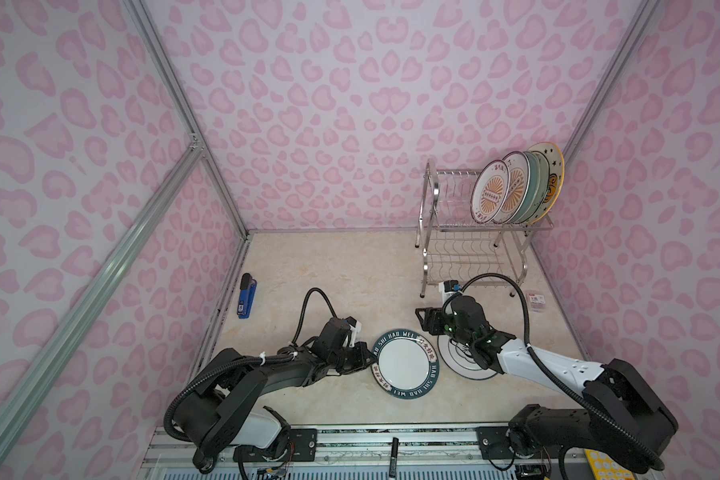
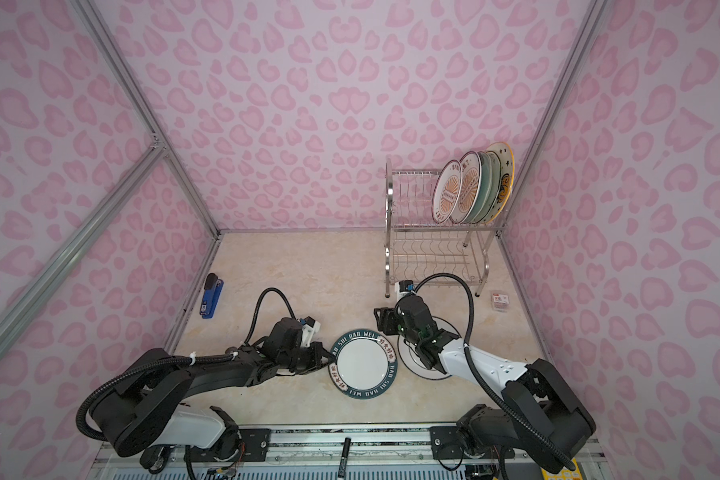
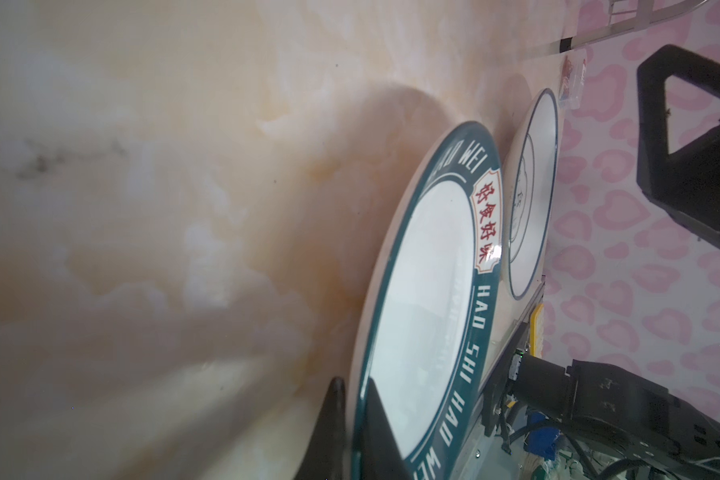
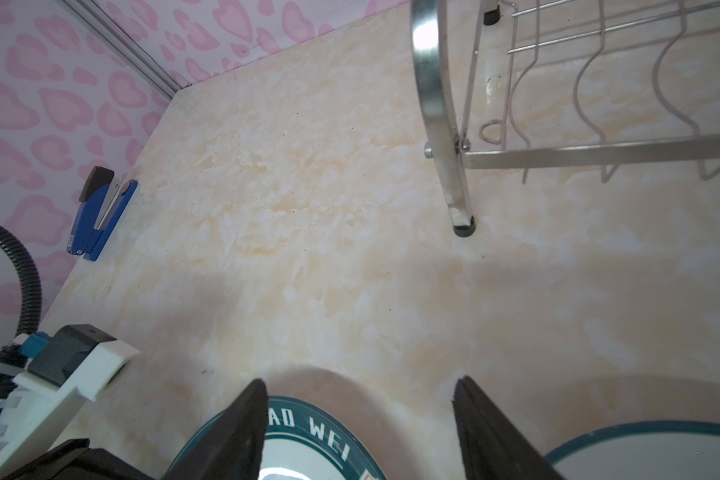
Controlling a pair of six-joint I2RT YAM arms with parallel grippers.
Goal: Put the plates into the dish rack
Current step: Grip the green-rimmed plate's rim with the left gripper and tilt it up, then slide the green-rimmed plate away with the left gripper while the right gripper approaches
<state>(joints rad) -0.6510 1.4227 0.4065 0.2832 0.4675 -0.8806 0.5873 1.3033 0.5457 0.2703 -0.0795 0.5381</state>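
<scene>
So where does the teal lettered plate (image 1: 405,364) lie relative to the left claw (image 1: 366,354)?

Right at it. The plate sits on the tabletop (image 1: 329,270) near the front, between the two arms, and the left claw is clamped on its left rim. The left wrist view shows one finger (image 3: 329,432) on the underside and the other on the lettered face, squeezed onto the ceramic. Whether the rim is off the surface I cannot tell.

And the right claw (image 4: 360,381)?

Its jaws stand wide apart, gripping nothing. It hangs above the plate's far right edge, beside the white plate (image 3: 533,195), which lies flat just right of the teal one; the right arm (image 1: 537,361) covers much of it in both top views.

Where is the dish rack (image 1: 474,249)?

Well behind, in the back right corner. Its upper tier holds standing plates (image 1: 516,187) crowded to the right end: two orange sunbursts in front, pale ones behind, the star plate with the orange rim last. The right arm and claw stand between the teal plate and the rack.

Anything else around?

A blue stapler (image 1: 247,296) by the left wall, a small packet (image 1: 536,301) by the right wall near the rack's front foot, and a black marker (image 1: 393,457) on the front rail, all well apart from both plates.
</scene>
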